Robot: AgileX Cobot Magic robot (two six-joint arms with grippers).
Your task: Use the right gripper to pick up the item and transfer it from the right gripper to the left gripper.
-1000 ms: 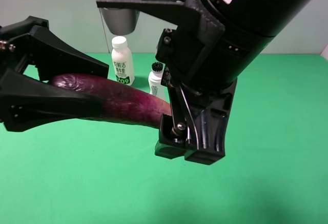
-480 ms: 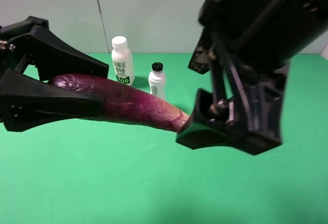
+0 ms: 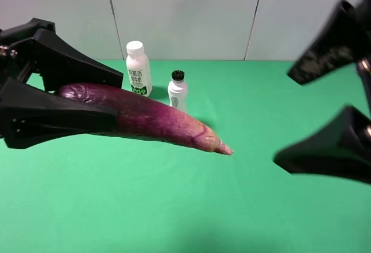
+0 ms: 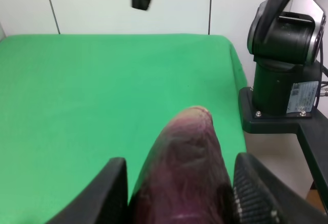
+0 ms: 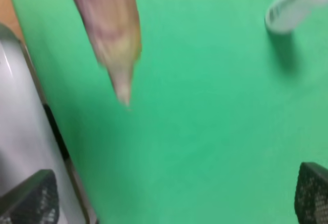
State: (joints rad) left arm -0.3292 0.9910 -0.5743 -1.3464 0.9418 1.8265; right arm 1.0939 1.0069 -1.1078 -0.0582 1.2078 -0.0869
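Holding firm, your left gripper (image 3: 116,99) is pinched on the thick end of the eggplant (image 3: 151,117) at the left of the frame, one wedge finger above it and one below. The left wrist view agrees: the purple body fills the gap between both fingers (image 4: 115,188).

From that clamp the eggplant slopes down toward frame centre. Its pale stem tip hangs free in the air above the green cloth (image 3: 174,206) and touches nothing.

A second ago your right gripper (image 3: 284,120) stood around that stem end. Half a second ago it was still around the tip. Now it sits well apart at the right edge, jaws spread wide and empty, blurred as if in motion. Its wrist view shows only the stem tip (image 5: 118,75) ahead, with both pads far out at the frame's corners.

The eggplant has not shifted in the left clamp through this. I judge the handover done in effect, with the left side alone carrying the load.

The left arm reaches in level from the left edge, fingers pointing right. The right arm's fingers point left, one in the upper right and one in the lower right.

Two bottles (image 3: 138,68) stand upright on the cloth behind the eggplant, untouched.
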